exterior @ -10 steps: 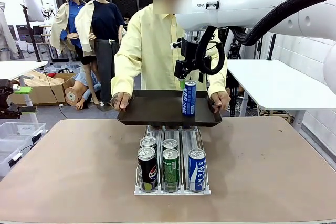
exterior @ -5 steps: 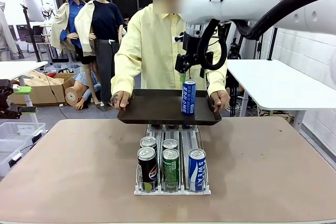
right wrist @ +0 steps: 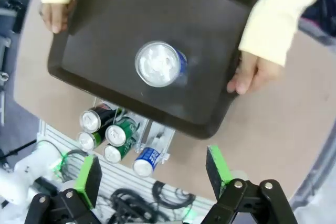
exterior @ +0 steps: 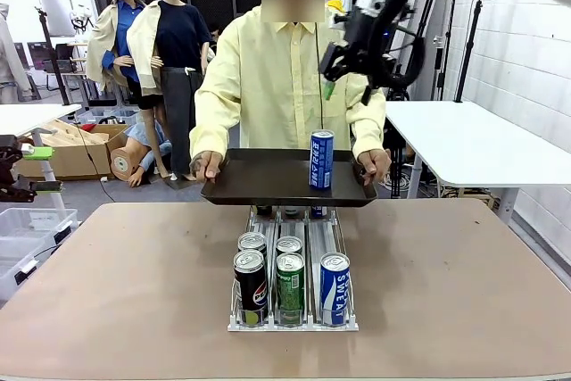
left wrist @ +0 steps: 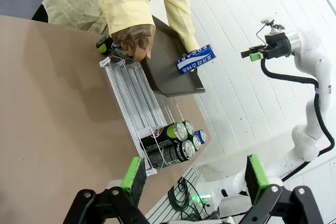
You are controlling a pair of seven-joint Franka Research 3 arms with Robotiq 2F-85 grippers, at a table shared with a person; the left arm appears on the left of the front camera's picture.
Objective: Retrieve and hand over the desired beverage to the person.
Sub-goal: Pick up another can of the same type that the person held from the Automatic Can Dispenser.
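Note:
The person in a pale-yellow shirt holds a dark tray with both hands over the table's far edge. A blue-and-white can stands upright on the tray, free of any gripper. My right gripper hangs open high above and to the right of it. From above, the right wrist view has the can's silver top on the tray, well beyond my open right gripper. My left gripper is open and empty, far from the tray and the can.
A clear wire rack on the table below the tray holds several cans in its lanes: a dark cola can, a green can and a blue can in front. A white side table stands at the right.
My right gripper has lifted up and to the right, away from the blue can, which stays standing on the tray. The person has raised the tray slightly.

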